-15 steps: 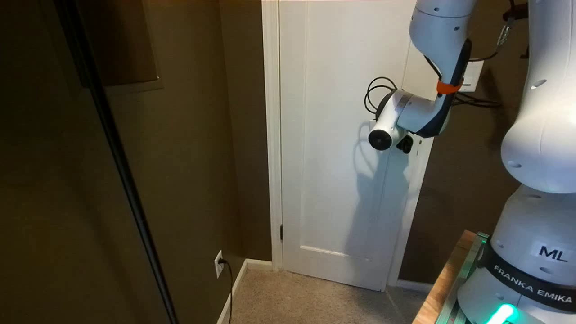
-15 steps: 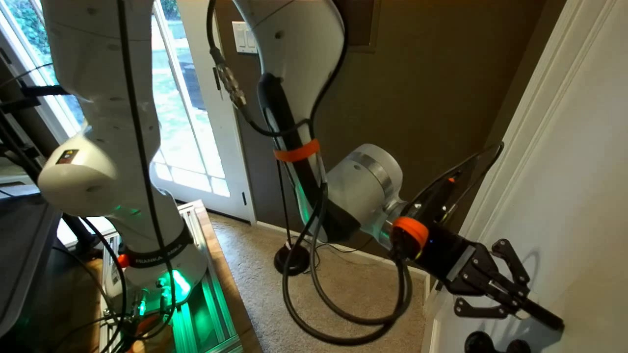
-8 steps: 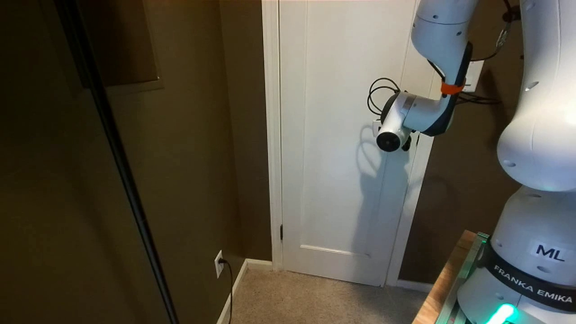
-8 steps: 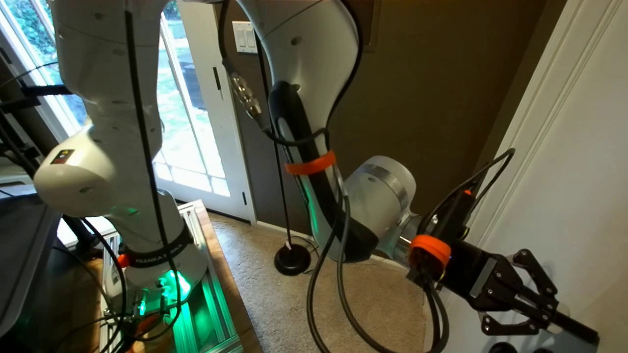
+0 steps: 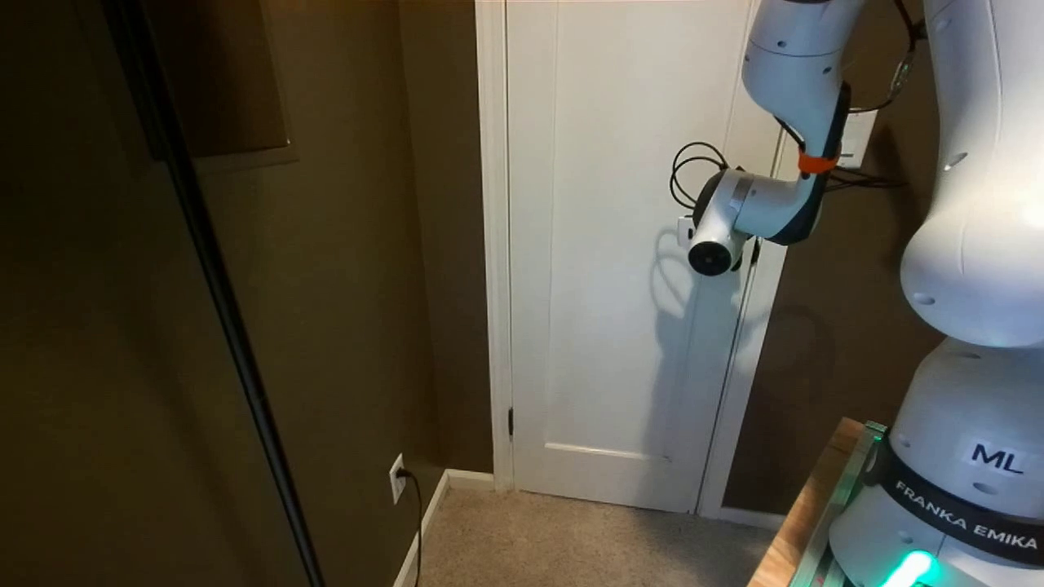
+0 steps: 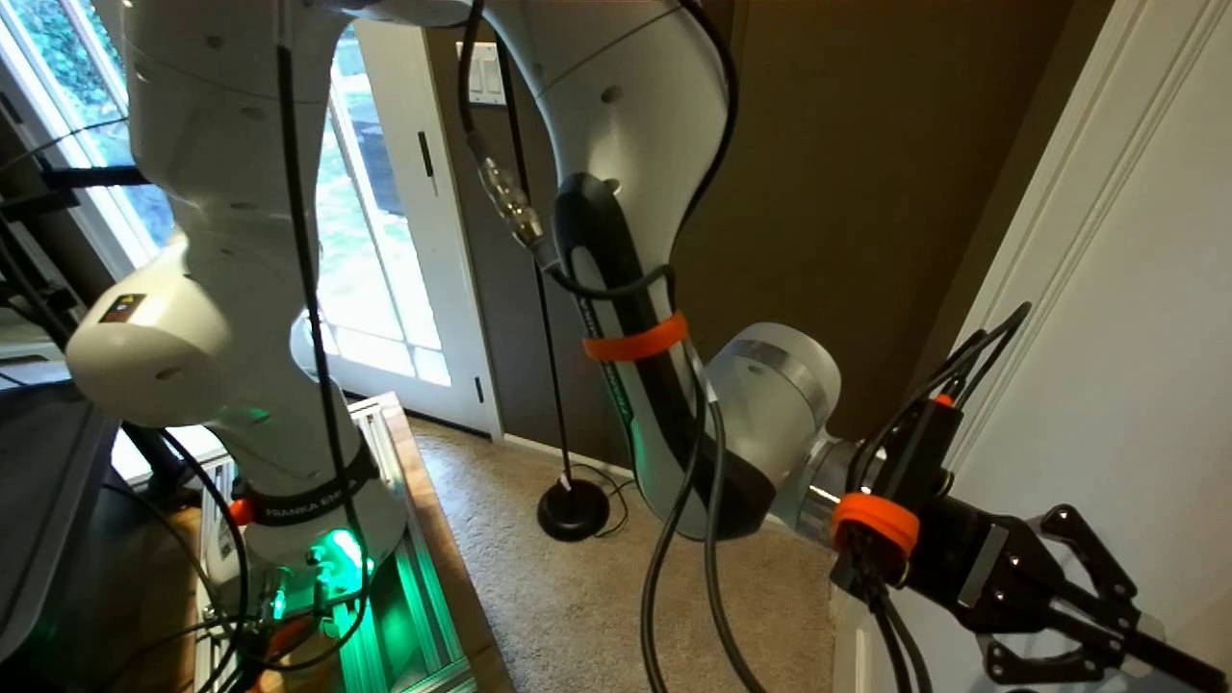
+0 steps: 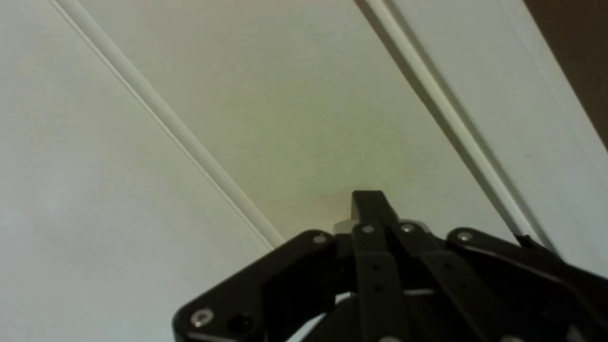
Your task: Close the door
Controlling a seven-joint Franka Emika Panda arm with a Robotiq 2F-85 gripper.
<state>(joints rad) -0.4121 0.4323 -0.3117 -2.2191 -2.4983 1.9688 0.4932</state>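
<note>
Pointing at the white door, tool fully closed, contact unclear

A cord hangs from a wall outlet.

The door has been swung nearer to its frame, its free bottom corner brought back just beside the frame's foot, while the arm has been stretched farther out and the hand carried along with the door to the edge of an exterior view.
</note>
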